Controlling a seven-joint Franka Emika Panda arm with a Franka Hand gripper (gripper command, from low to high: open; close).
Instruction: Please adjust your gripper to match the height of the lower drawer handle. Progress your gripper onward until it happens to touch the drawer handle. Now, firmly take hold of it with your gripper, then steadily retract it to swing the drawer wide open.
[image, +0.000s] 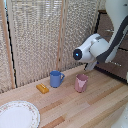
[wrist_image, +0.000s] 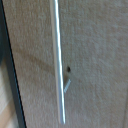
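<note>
The wrist view is filled by the drawer front (wrist_image: 95, 60), seen from close up. The slim silver handle bar (wrist_image: 58, 60) runs across it, with one end in view. My fingers do not show in the wrist view. In the exterior view the white arm (image: 97, 47) reaches toward the dark brown chest of drawers (image: 117, 67) at the exterior view's right. A dark part that looks like my gripper (image: 91, 65) hangs below the wrist, well above the table. It is open, but I cannot tell whether it touches the handle.
On the wooden table (image: 100, 107) stand a pink cup (image: 81, 83) close under the arm, a blue mug (image: 56, 78), a small yellow block (image: 42, 88) and a patterned plate (image: 17, 115). A wicker screen (image: 40, 35) stands behind.
</note>
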